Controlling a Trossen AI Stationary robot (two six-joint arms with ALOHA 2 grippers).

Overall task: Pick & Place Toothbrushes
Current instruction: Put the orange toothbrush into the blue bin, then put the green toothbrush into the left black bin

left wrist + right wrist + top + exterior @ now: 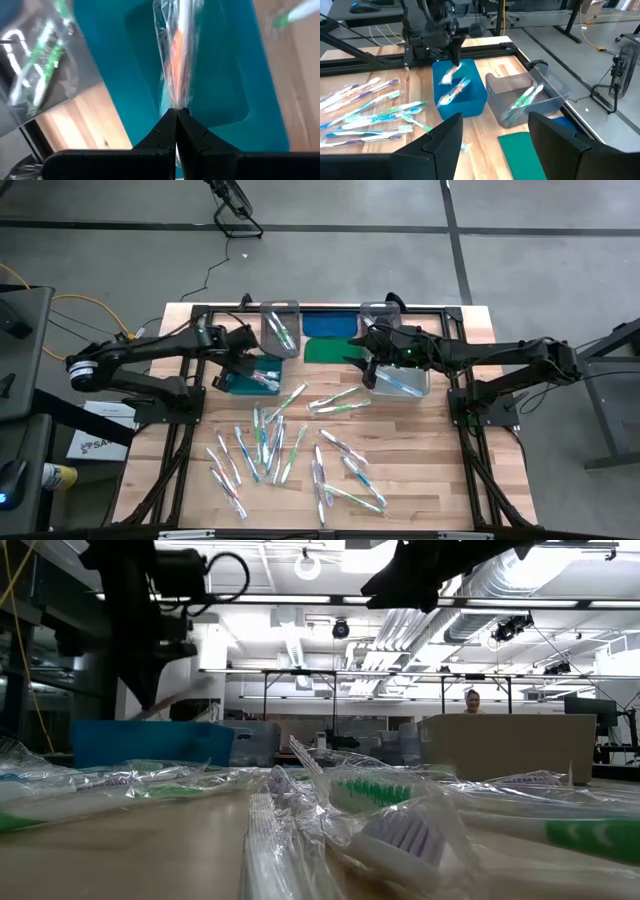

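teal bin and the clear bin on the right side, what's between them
In the high view, a green mat and some wood lie between the teal bin and that clear bin.

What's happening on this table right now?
The left gripper is shut on a wrapped toothbrush, holding it over the teal bin, which already has toothbrushes inside. The right gripper is open and empty, over the clear bin on the table's right side. Another clear bin holds a few brushes. Many wrapped toothbrushes remain scattered on the wooden table.
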